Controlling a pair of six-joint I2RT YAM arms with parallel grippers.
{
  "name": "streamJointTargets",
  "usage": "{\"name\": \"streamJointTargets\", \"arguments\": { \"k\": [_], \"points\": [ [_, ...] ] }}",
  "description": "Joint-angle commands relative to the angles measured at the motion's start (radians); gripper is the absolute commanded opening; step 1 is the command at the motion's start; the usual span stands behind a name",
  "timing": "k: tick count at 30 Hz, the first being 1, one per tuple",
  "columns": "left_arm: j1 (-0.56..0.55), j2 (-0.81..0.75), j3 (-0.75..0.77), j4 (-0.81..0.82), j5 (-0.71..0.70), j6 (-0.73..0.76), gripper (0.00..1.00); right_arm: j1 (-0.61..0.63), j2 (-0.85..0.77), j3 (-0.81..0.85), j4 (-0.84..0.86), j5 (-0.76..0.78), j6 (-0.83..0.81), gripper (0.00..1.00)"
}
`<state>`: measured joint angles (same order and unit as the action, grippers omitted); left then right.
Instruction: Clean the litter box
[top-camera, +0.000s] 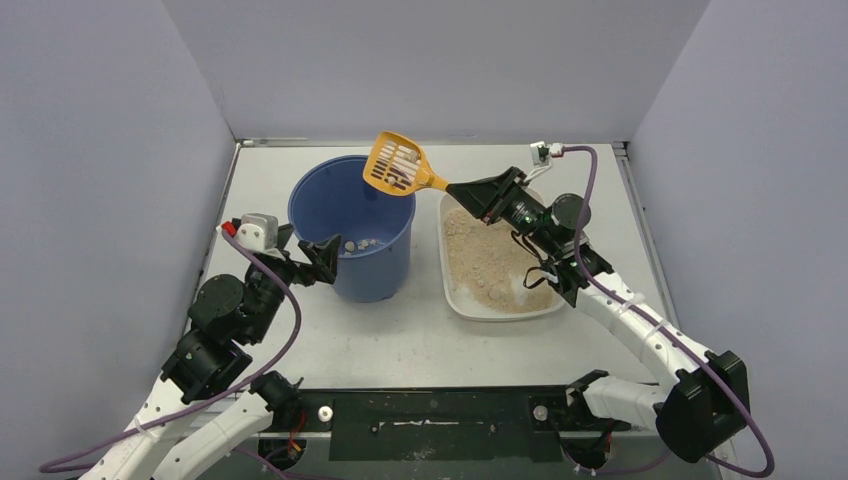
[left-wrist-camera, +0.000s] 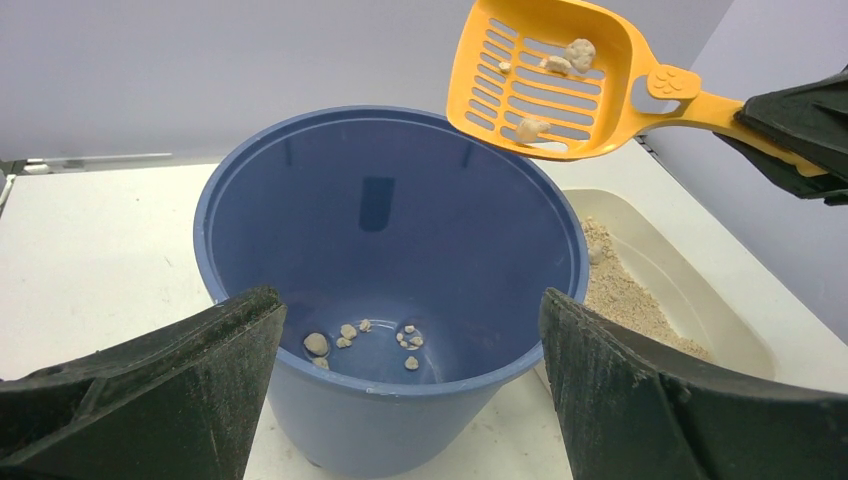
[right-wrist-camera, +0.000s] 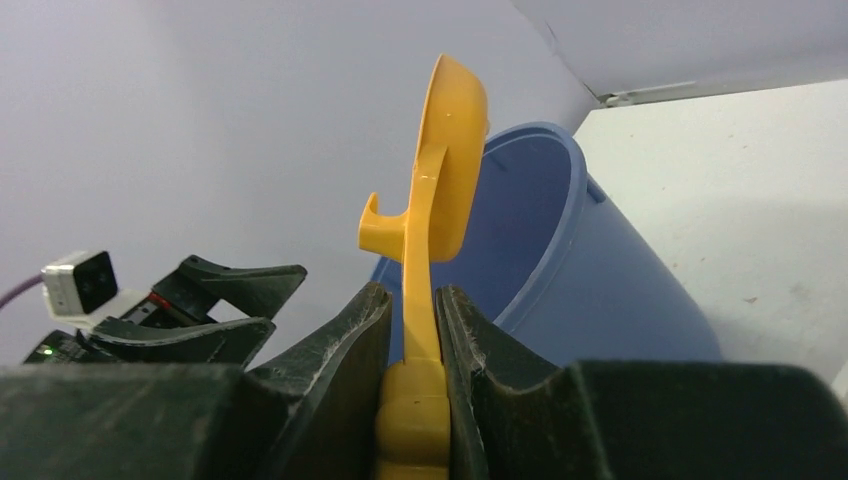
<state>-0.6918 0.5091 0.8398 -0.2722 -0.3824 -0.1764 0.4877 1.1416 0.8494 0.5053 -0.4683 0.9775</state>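
The right gripper is clamping its two fingers tight on the handle of the orange scoop, with no gap showing on either side of the handle. The scoop's long axis is running from that gripper up and to the left, so its slotted head is hanging over the far right part of the blue bucket's rim. In the left wrist view a few pale clumps are lying in the scoop's head, and other clumps are sitting on the bucket floor.

The litter box is lying on the bench directly under and behind the right gripper, just beside the bucket on its right, its long side running away from the arm bases. Tan granules are covering most of it. The right arm is much the nearer one to it.

The left gripper is standing wide open and holding nothing, its fingers spread in front of the bucket's near left wall. Whether they are touching that wall cannot be told.

Judging from this, the coming move is turning on the head being over the bucket's mouth: a roll of the wrist should be dropping the clumps inside, though some could miss on the far right.
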Motion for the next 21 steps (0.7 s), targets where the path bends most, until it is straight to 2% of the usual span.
{"name": "streamJointTargets", "arguments": {
  "k": [1, 10, 15, 21],
  "points": [
    [0.007, -0.010, 0.012, 0.044, 0.000, -0.002, 0.97, 0.039, 0.013, 0.127, -0.140, 0.013, -0.261, 0.00],
    [0.009, -0.010, 0.011, 0.047, 0.004, -0.003, 0.97, 0.143, 0.080, 0.370, -0.450, 0.052, -0.680, 0.00],
    [0.009, -0.015, 0.012, 0.046, 0.005, -0.003, 0.97, 0.241, 0.122, 0.501, -0.612, 0.184, -0.895, 0.00],
    [0.009, -0.015, 0.011, 0.047, 0.006, -0.003, 0.97, 0.366, 0.140, 0.544, -0.665, 0.365, -1.149, 0.00]
  ]
}}
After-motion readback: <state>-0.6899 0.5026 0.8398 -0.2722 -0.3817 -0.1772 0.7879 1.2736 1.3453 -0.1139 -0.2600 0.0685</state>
